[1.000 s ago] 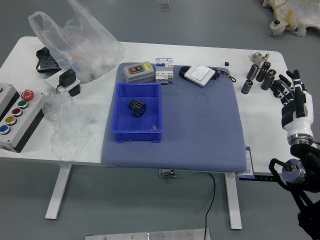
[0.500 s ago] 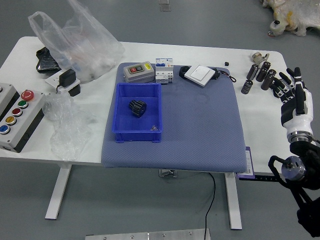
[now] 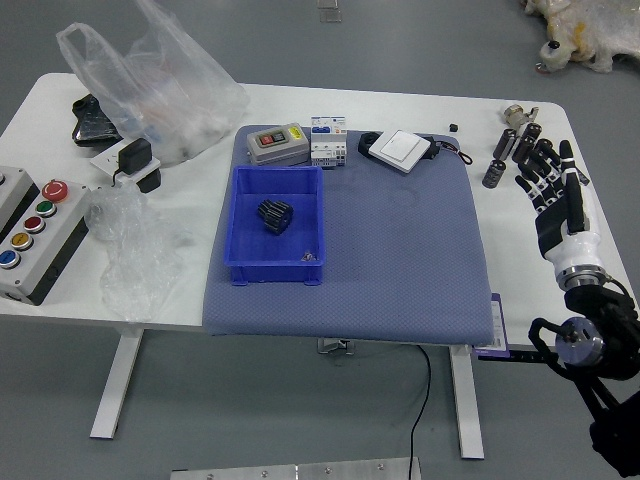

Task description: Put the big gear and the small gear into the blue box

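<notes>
The blue box (image 3: 240, 230) seems complete, so the right hand (image 3: 558, 212), fingers apart and apparently empty, should retreat without brushing the dark cylinders (image 3: 494, 174). The big gear (image 3: 275, 215) lies mid-box, the small gear (image 3: 308, 257) near its closer right corner.

- We see smooth blue plastic in the box (image 3: 275, 273), with a soft gloss.
- The gear (image 3: 275, 216) in it looks dark, ribbed and fairly matt to us.
- We find the mat (image 3: 405, 250) matt and finely textured.
- The table (image 3: 290, 104) has a smooth surface with a low sheen.
- We see thin, clear, crinkled plastic in the bag (image 3: 175, 85), glossy along its folds.
- The buttons (image 3: 55, 190) look like glossy plastic.
- We note smooth black surfaces on the right hand (image 3: 549, 185), catching small highlights.
- The cylinders (image 3: 493, 174) have a dark, metallic shine.
</notes>
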`<state>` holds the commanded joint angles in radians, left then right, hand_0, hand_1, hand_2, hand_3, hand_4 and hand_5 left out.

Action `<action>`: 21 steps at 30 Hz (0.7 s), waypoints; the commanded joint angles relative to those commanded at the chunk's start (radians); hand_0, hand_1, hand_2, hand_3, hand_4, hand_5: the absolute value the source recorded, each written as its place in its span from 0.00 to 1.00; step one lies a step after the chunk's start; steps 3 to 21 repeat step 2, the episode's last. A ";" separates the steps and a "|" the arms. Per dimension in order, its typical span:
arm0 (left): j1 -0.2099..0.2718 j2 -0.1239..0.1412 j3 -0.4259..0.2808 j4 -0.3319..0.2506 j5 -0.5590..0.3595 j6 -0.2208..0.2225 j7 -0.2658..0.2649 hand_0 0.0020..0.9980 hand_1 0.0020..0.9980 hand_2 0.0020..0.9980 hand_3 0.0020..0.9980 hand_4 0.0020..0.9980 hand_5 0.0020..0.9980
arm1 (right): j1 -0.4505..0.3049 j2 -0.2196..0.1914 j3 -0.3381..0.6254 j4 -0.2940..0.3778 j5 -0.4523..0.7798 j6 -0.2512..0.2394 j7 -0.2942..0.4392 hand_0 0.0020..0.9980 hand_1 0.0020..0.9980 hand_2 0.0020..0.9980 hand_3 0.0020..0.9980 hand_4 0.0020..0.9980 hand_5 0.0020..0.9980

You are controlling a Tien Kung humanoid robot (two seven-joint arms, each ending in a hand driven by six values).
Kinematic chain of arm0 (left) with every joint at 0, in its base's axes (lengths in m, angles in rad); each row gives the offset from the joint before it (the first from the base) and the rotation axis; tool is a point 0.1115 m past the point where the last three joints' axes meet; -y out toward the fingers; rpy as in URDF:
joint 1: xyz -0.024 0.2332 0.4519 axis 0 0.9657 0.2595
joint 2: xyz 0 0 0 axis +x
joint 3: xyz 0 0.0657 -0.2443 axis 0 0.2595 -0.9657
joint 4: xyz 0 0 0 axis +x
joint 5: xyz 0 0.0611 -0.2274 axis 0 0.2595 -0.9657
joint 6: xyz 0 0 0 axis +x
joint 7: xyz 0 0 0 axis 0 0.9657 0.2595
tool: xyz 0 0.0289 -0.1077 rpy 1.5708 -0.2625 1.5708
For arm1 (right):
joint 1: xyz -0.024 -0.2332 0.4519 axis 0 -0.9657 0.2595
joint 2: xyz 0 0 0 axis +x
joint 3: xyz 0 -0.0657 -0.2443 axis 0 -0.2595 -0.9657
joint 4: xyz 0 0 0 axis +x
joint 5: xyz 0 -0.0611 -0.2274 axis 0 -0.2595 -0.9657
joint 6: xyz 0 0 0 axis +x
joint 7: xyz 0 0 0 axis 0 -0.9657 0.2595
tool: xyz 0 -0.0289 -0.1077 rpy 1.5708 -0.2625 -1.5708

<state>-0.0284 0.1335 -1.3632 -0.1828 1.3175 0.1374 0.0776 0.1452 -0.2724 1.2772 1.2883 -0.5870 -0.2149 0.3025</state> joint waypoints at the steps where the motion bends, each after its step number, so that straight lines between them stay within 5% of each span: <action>1: 0.000 0.000 -0.001 0.000 0.000 0.000 0.000 0.63 0.58 0.55 0.67 0.70 0.28 | 0.000 0.000 -0.003 -0.002 -0.001 0.003 -0.005 1.00 0.93 0.91 0.88 1.00 1.00; 21: 0.000 -0.001 -0.002 0.001 0.001 -0.001 0.000 0.63 0.58 0.55 0.67 0.70 0.28 | 0.000 0.000 -0.006 -0.004 0.000 0.007 -0.007 1.00 0.93 0.91 0.88 1.00 1.00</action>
